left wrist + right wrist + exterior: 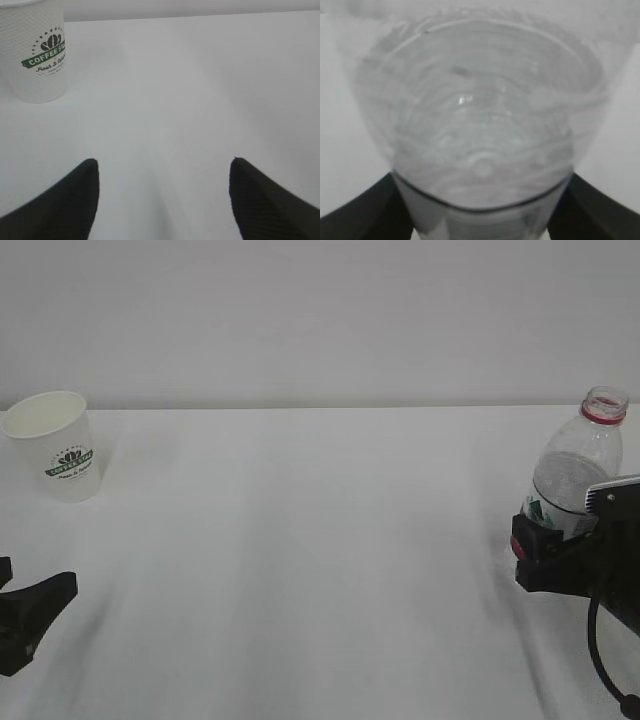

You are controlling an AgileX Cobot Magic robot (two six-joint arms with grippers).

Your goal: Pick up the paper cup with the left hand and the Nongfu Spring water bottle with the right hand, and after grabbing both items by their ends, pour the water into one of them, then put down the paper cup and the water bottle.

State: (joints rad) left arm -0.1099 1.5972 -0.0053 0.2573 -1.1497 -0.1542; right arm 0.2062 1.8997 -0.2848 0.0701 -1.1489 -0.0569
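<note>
Bottle (480, 125): filling right wrist view, uncapped, standing far right – right gripper (560, 540) pinching its body
Left gripper (162, 200): spread, holding nothing
Surface: white table (320, 560), pale wall (320, 310) behind
Cup (55, 445): sitting upright far left

Left gripper spread and empty, right gripper set around the bottle.

The left gripper (162, 200) sits low at the near left edge of the table, its two dark fingers (60, 205) spread wide with nothing between them; only part of it shows in the exterior view. The right gripper (480, 200) reaches in from the right at table height, one black finger on each side of the lower body of the water bottle (580, 475). Whether its pads press the bottle's wall cannot be told.
</note>
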